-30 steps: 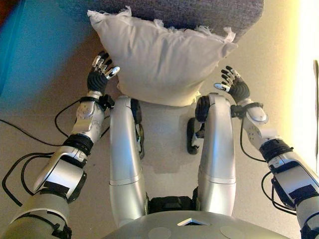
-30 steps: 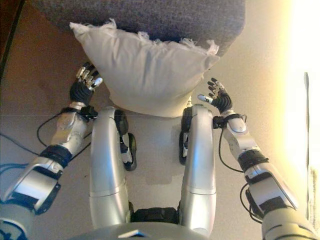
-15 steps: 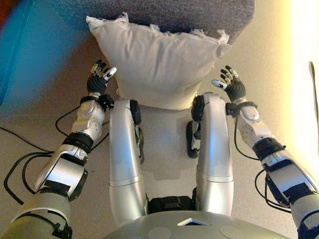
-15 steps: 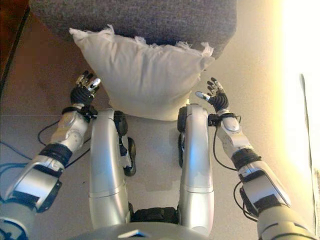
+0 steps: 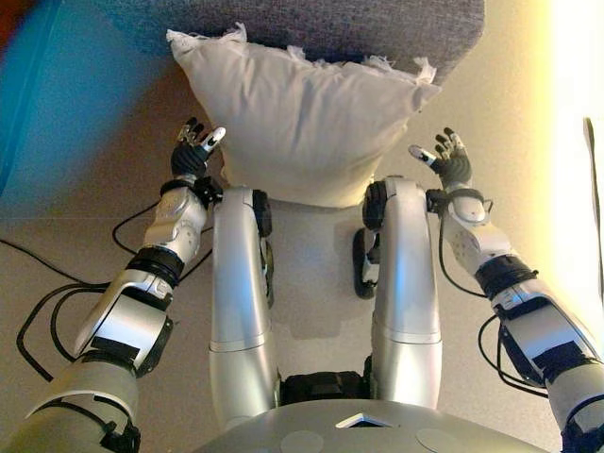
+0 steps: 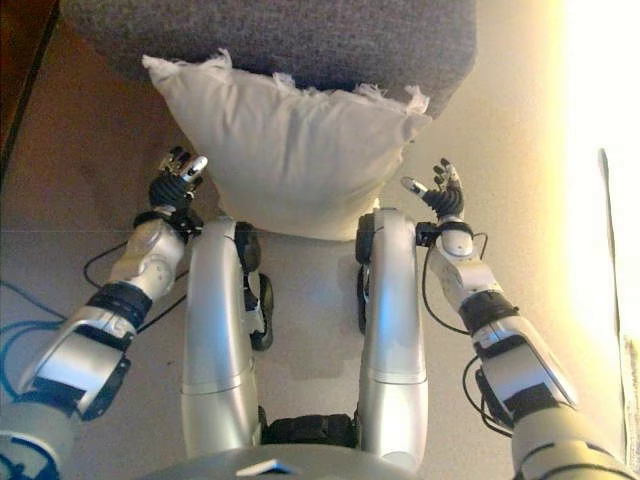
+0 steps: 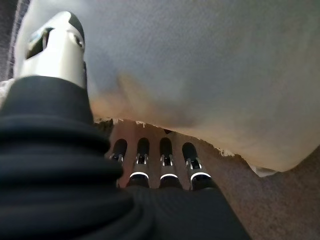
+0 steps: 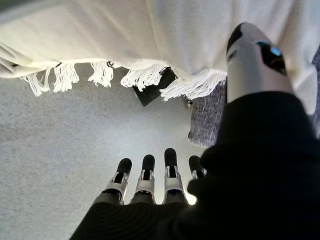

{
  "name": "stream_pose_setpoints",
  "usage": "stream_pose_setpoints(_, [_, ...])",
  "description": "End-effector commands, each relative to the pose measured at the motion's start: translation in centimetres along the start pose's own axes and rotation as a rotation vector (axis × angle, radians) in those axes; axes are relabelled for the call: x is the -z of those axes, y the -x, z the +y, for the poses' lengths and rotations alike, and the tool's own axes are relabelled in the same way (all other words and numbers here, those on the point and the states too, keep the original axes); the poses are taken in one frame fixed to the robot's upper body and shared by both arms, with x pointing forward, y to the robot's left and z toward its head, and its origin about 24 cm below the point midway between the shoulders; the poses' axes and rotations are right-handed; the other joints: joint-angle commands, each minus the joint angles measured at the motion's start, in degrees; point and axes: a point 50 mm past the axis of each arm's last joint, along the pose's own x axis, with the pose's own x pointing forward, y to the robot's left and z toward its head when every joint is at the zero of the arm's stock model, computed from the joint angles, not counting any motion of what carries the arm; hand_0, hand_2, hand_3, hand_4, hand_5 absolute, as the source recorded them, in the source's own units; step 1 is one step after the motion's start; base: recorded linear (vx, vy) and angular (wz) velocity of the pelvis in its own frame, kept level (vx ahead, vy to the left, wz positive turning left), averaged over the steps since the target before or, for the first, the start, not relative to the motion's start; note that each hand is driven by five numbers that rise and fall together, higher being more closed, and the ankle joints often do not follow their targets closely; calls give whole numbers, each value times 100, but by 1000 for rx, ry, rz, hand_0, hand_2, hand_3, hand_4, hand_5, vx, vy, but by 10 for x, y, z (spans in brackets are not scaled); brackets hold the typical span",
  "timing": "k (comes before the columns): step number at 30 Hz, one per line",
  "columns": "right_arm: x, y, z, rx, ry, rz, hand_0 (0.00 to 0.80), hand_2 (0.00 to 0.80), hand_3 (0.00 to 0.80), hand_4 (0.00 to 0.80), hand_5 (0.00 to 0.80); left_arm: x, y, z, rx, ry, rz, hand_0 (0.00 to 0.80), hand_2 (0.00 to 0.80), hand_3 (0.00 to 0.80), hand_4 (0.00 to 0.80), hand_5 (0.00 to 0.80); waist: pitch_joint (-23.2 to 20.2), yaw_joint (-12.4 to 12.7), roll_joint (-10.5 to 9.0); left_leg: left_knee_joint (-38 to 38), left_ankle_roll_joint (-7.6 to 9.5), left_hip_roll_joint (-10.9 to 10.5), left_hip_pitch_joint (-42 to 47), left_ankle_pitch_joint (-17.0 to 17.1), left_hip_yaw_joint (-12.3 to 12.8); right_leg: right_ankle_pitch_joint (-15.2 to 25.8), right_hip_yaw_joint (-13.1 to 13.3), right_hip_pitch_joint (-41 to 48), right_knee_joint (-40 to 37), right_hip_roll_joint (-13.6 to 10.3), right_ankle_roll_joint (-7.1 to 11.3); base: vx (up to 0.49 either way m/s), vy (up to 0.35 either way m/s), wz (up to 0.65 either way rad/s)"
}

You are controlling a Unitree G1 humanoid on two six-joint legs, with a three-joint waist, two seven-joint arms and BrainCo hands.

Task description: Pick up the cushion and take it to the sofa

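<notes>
A cream cushion point(image 5: 302, 118) with frayed fringe edges leans against the front of a grey sofa point(image 5: 377, 24), its lower edge down by the floor. My left hand point(image 5: 192, 154) is open just left of the cushion's lower left side, a small gap apart from it. My right hand point(image 5: 448, 162) is open to the right of the cushion's lower right corner, clear of it. The left wrist view shows the cushion point(image 7: 200, 65) close past straight fingers point(image 7: 165, 165). The right wrist view shows its fringe point(image 8: 150, 75) above straight fingers point(image 8: 145, 175).
Beige carpet point(image 5: 510, 113) lies around the sofa. A blue surface point(image 5: 57, 104) lies at the far left. A dark sofa foot point(image 8: 155, 86) shows under the fringe in the right wrist view.
Both hands have stayed roughly in place beside the cushion's sides, with only small shifts. The cushion stays leaning against the sofa.
</notes>
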Motion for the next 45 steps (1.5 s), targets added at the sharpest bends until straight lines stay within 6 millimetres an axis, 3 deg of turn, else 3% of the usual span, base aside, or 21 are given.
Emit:
stream_pose_setpoints(1, [-69, -8, 52, -187, -67, -205, 0, 0, 0, 0, 0, -14, -3, -75, 223, 12, -59, 0, 0, 0, 0, 0, -70, 188, 143, -1097, 1017, -173, 88, 254, 1127, 324, -922, 314, -968, -141, -912, 0, 0, 0])
stream_pose_setpoints(11, [-104, -3, 91, -413, -105, -276, 0, 0, 0, 0, 0, -40, -1, -109, 386, 50, -107, 0, 0, 0, 0, 0, -70, 174, 65, -1369, 969, -230, 88, 728, 1063, 889, -715, 314, -1369, -77, -721, 79, -6, 6])
stream_pose_setpoints(14, [-102, 4, 104, -530, -109, -278, 0, 0, 0, 0, 0, -39, 2, -120, 444, 51, -97, 0, 0, 0, 0, 0, -70, 151, -17, -1389, 924, -170, 99, 875, 1056, 1095, -611, 339, -1475, -28, -656, 146, -8, 5])
stream_pose_setpoints(22, [-84, 7, 110, -706, -105, -207, 0, 0, 0, 0, 0, -28, 2, -124, 485, -11, -33, 0, 0, 0, 0, 0, -70, 101, -23, -1732, 793, -100, 382, 1105, 945, 1284, -606, 732, -1974, -63, -557, 80, -6, 4])
stream_pose_setpoints(23, [-83, 6, 110, -718, -113, -202, 0, 0, 0, 0, 0, -28, 1, -124, 492, -22, -30, 50, 50, 50, 50, 50, -70, 100, -22, -1787, 774, -114, 413, 1126, 947, 1299, -608, 762, -2028, -64, -555, 46, -8, 8])
stream_pose_setpoints(24, [-82, 6, 109, -726, -114, -199, 0, 0, 0, 0, 0, -27, 0, -124, 491, -28, -24, 505, 505, 505, 505, 505, -70, 98, -23, -1831, 754, -121, 446, 1143, 941, 1315, -608, 801, -2077, -66, -549, 44, -10, 11])
stream_pose_setpoints(25, [-82, 7, 110, -731, -112, -198, 0, 0, 0, 0, 0, -27, 0, -124, 494, -29, -25, 800, 800, 800, 800, 800, -70, 89, -29, -1854, 743, -120, 468, 1149, 931, 1333, -606, 825, -2120, -64, -543, 45, -10, 12])
stream_pose_setpoints(26, [-80, 7, 109, -732, -107, -192, 0, 0, 0, 0, 0, -27, 0, -124, 503, -40, -23, 800, 800, 800, 800, 800, -70, 92, -28, -1896, 720, -132, 494, 1170, 923, 1355, -609, 848, -2166, -81, -531, 42, -11, 9])
stream_pose_setpoints(27, [-79, 7, 108, -725, -99, -192, 536, 536, 536, 536, 536, -27, 0, -124, 499, -51, -24, 800, 800, 800, 800, 800, -70, 89, -25, -1941, 706, -127, 516, 1194, 924, 1376, -612, 868, -2197, -93, -525, 48, -15, 5])
stream_pose_setpoints(28, [-77, 7, 107, -716, -100, -193, 800, 800, 800, 800, 800, -27, 0, -123, 499, -54, -28, 800, 800, 800, 800, 800, -70, 86, -25, -1973, 694, -131, 534, 1212, 922, 1397, -610, 894, -2233, -101, -515, 51, -19, 2])
stream_pose_setpoints(39, [-74, 9, 97, -663, -130, -224, 800, 800, 800, 800, 800, -29, 5, -124, 519, -68, -80, 800, 800, 800, 800, 800, -70, 91, -10, -2175, 600, -151, 559, 1301, 875, 1501, -611, 911, -2403, -148, -426, 16, -21, 4])
stream_pose_setpoints(45, [-67, 15, 88, -619, -149, -255, 800, 800, 800, 800, 800, -26, 11, -113, 499, -22, -130, 800, 800, 800, 800, 800, -70, 95, 4, -2443, 529, -132, 655, 1371, 848, 1563, -612, 997, -2614, -132, -368, 0, 0, 0])
